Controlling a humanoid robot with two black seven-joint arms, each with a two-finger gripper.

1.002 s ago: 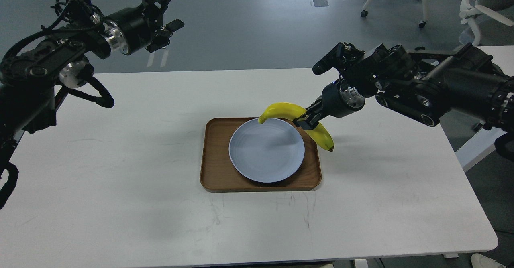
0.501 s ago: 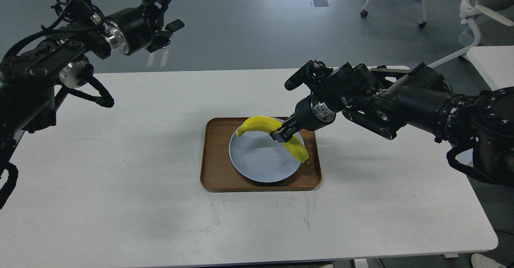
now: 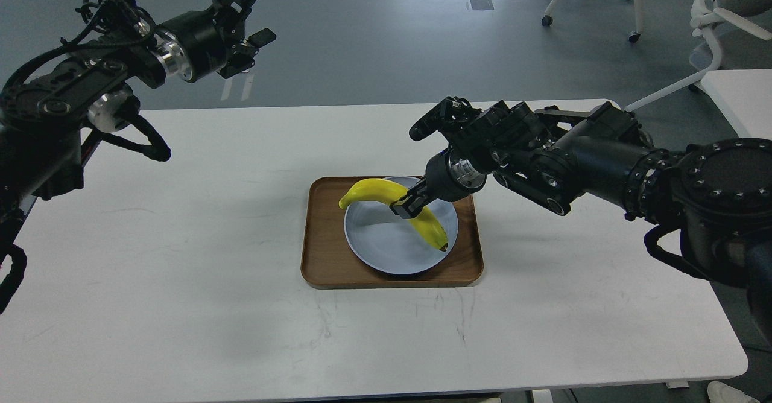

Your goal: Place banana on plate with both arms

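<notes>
The yellow banana (image 3: 374, 190) hangs over the pale blue-grey plate (image 3: 386, 246), curved, with its stem end to the left and its dark tip low at the right over the plate. My right gripper (image 3: 405, 205) is shut on the banana's middle and holds it just above the plate; I cannot tell whether the tip touches. My left gripper (image 3: 258, 8) is open and empty, raised high at the far left, beyond the table's back edge.
The plate sits on a rectangular brown wooden tray (image 3: 319, 264) in the middle of the white table (image 3: 181, 282). Office chairs (image 3: 718, 11) and a second white table (image 3: 742, 98) stand at the back right.
My right arm has moved left and down with the banana, from beside the tray's right edge to over the plate. The left arm has not moved.
</notes>
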